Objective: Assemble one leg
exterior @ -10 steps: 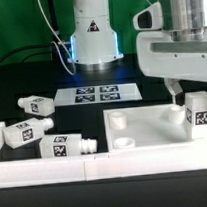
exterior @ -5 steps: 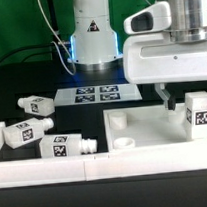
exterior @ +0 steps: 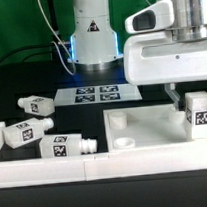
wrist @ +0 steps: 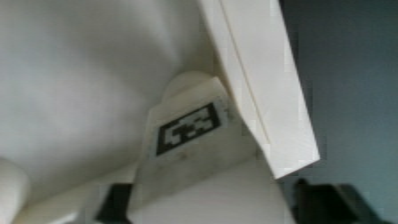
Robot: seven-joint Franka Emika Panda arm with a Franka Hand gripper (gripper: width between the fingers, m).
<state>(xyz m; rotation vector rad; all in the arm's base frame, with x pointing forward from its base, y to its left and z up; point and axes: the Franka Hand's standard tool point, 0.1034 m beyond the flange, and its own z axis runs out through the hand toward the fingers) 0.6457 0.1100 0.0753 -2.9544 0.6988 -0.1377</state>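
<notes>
One leg (exterior: 200,115) stands upright at the exterior view's right corner of the large white top (exterior: 143,129), tag facing the camera. My gripper (exterior: 191,93) hangs just above it, one dark finger (exterior: 174,92) showing beside the leg's upper end. In the wrist view the leg (wrist: 192,130) with its tag lies between my two dark fingers (wrist: 121,200), one close against it, the other a small gap away; the gripper (wrist: 221,205) looks open around the leg. Three more legs lie loose at the left: (exterior: 33,104), (exterior: 21,132), (exterior: 64,146).
The marker board (exterior: 99,93) lies flat behind the top, in front of the robot base (exterior: 92,37). A white rail (exterior: 96,170) runs along the front edge. Cables hang at the back left.
The gripper has stayed at the same height and turned, then shifted slightly toward the exterior view's right. The leg and the loose legs have not moved.
</notes>
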